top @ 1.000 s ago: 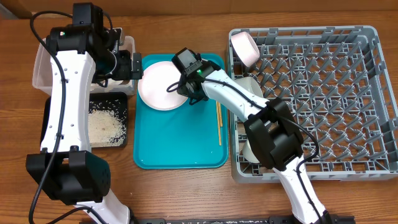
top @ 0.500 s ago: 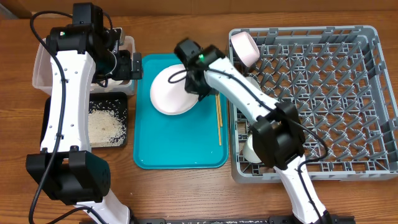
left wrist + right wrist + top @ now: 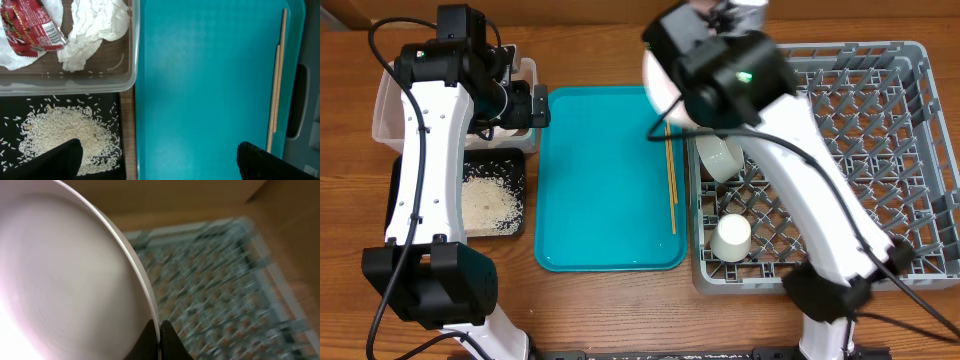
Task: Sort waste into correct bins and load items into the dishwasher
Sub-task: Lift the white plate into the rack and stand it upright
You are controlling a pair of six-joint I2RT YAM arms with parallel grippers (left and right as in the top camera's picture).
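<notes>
One round white plate (image 3: pixel 65 280) is up in the air, and my right claw (image 3: pixel 159 330) is pinching it by the rim, with its two fingertips pressed tight on the thin edge. From above I see the plate (image 3: pixel 660 90) tipped up on its side, over the spot where the teal tray (image 3: pixel 600 180) meets the top left corner of the grey dish rack (image 3: pixel 880 150). The rack looks blurry behind the plate in my right wrist view. Inside the rack, near its left side, a white bowl (image 3: pixel 720 155) lies tipped over, and a small white cup (image 3: pixel 731 238) sits upside down nearer to me. Two thin wooden chopsticks (image 3: pixel 671 190) lie side by side along the right edge of the teal tray. My left claw (image 3: pixel 159 147) is spread wide and holds nothing; it hangs over the left edge of the teal tray, just beside the clear tub (image 3: pixel 385 110). In that tub I see crumpled white napkins (image 3: pixel 95 25) and a red-and-white wrapper (image 3: pixel 30 25). Next to the tub is the black tray (image 3: pixel 400 195) with a pile of loose rice (image 3: pixel 65 132) in it. Everything sits on a wooden table (image 3: pixel 620 310).
</notes>
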